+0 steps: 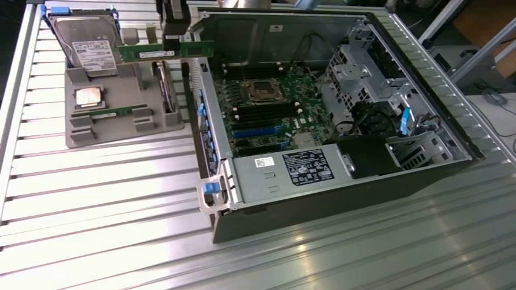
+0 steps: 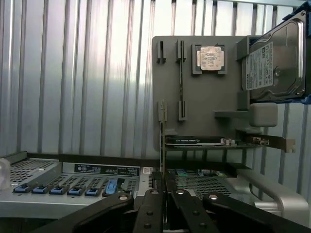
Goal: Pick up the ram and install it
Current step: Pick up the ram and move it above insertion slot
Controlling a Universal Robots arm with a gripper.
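My gripper (image 1: 171, 41) hangs at the top of the exterior view, shut on the ram (image 1: 165, 51), a long green stick held level in the air above the grey holder tray (image 1: 121, 130). The wrist view looks along the held ram (image 2: 161, 145), which appears edge-on as a thin line running out from between the black fingers (image 2: 148, 206). The second, matching ram (image 1: 113, 112) lies in its slot on the tray, also seen as a dark strip (image 2: 181, 80) from the wrist. The open computer case (image 1: 322, 199) lies to the exterior view's right, its motherboard memory slots (image 1: 258, 113) exposed.
On the tray are a grey hard drive (image 1: 84, 42) with a white label, a square silvery processor (image 1: 89, 95) and an upright expansion card (image 1: 165, 87). Inside the case sit the power supply (image 1: 286, 169) and a drive cage (image 1: 354, 66). Ribbed metal table (image 1: 105, 229) all around.
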